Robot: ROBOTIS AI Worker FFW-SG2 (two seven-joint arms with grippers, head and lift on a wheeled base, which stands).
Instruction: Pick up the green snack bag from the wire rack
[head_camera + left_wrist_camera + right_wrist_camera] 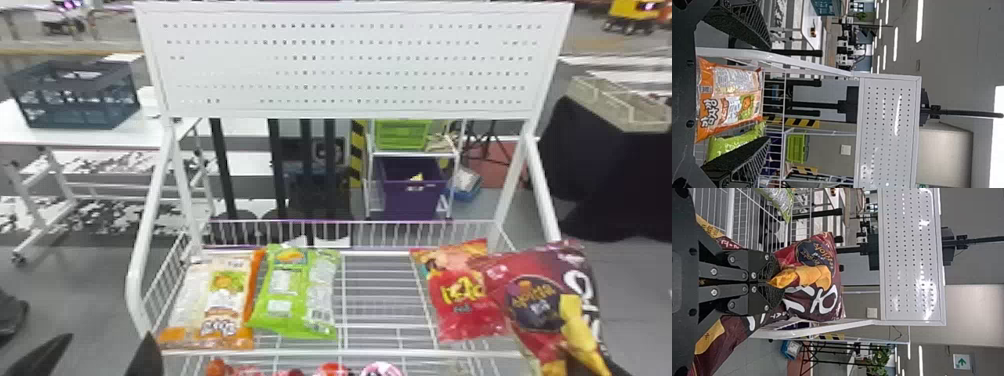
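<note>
left gripper (769,93) spread wide, empty, likely to fit bag width | green snack bag (295,295) on wire rack (425,354), beside orange bag (215,300) | right gripper (775,282) pinched shut on maroon bag (540,300), probably for carrying

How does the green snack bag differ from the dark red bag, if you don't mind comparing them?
The green snack bag lies on the wire rack, whereas the dark red bag is clamped in the jaws of the right gripper. The green snack bag shows pale printed panels; the dark red bag bears a dark round emblem and yellow patches. Both are glossy printed packets.
</note>
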